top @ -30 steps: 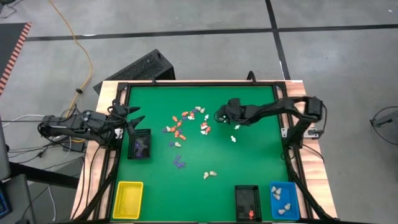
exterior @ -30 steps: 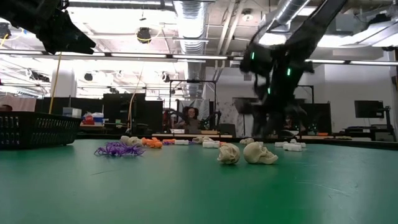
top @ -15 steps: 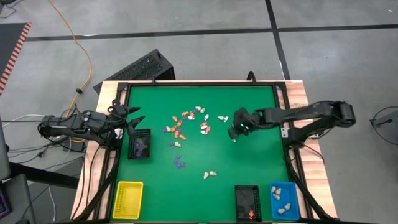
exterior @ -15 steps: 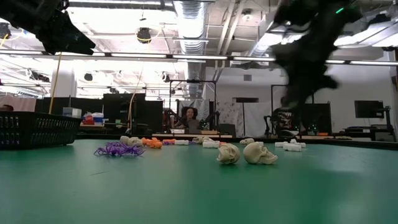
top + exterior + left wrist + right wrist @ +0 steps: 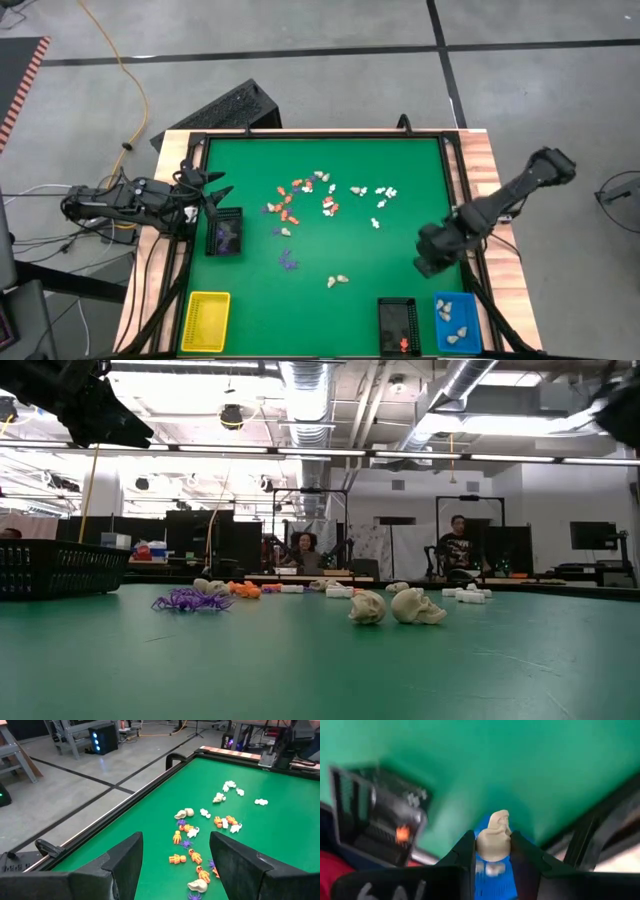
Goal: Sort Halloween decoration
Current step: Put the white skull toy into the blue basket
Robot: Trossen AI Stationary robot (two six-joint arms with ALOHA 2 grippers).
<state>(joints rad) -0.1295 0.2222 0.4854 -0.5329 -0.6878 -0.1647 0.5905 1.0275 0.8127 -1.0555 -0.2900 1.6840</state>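
Tiny figurines lie on the green mat: orange ones [image 5: 288, 200], white ones [image 5: 375, 192], purple ones [image 5: 288, 263] and two cream skulls [image 5: 338, 281], which also show in the low view [image 5: 400, 606]. My right gripper [image 5: 430, 255] hangs over the mat's near right part, just far of the blue tray [image 5: 457, 322]. It is shut on a cream-beige figurine [image 5: 494, 840]. My left gripper [image 5: 210, 190] waits open at the left edge, above a black basket [image 5: 225, 232] that holds purple figurines. Its fingers [image 5: 125, 865] frame the scattered pile. My right gripper pinches the cream-beige figurine by its two sides [image 5: 482, 849] between its two fingers [image 5: 466, 851]. The figurine's narrower end [image 5: 499, 817] sticks out past the fingertips. It is lifted clear of the mat.
A black tray [image 5: 398, 325] with an orange figurine stands beside the blue tray at the near edge, and a yellow tray [image 5: 205, 320] at the near left. The blue tray holds several pale figurines. A raised black frame [image 5: 460, 190] borders the mat. People sit in the room behind [image 5: 458, 550].
My right gripper has swept from the far middle of the mat, by the figurine pile, toward the near right corner and the blue tray. It has left the low view.
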